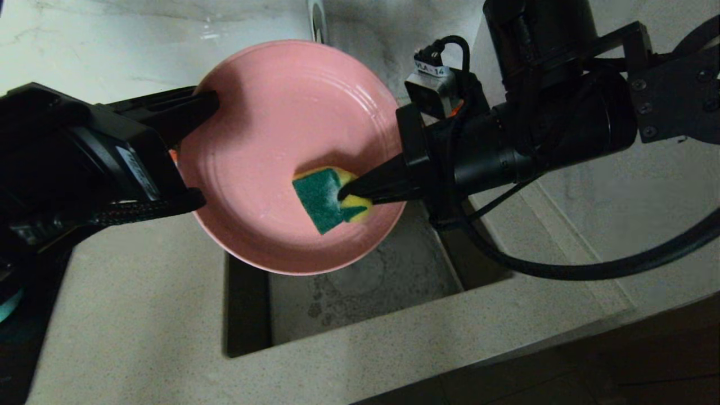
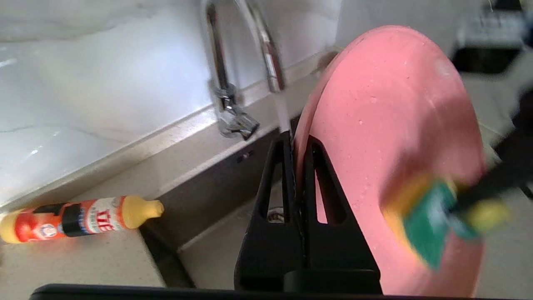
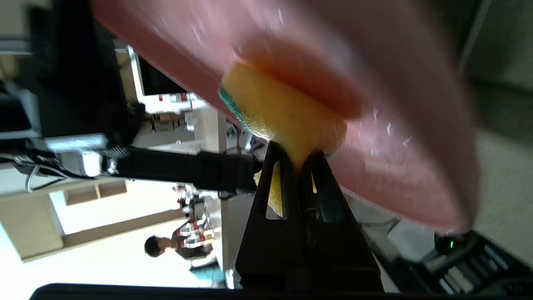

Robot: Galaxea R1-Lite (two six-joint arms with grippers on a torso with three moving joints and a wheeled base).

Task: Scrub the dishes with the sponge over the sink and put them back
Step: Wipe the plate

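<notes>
The left pincer (image 1: 207, 101) is clamped tight on the far-left rim of the pink plate (image 1: 264, 140), with the rim sandwiched between its two black fingers (image 2: 275, 187) in the left wrist view. The plate hangs over the sink (image 1: 365, 281), tilted so its hollow face turns up and toward the right arm, while its lower edge dips nearest the basin floor. At the plate's lower right, the right pincer (image 1: 343, 192) is squeezed shut on the sponge (image 1: 326, 197), green scouring face up in the head view and yellow face (image 3: 279, 112) against the plate in the right wrist view; the sponge's long axis runs from the far left to the near right. The chrome tap (image 2: 266, 50) stands beyond the plate's far edge, with a thin stream of water falling just behind the rim. Open basin shows below and near the plate, bounded by the speckled counter (image 1: 140, 315) at left, near and right. A yellow-capped bottle (image 2: 79, 218) lies on its side on the counter left of the sink, its red lettering unreadable. A white tag (image 1: 432, 68) on the right wrist reads "VLA-14".
</notes>
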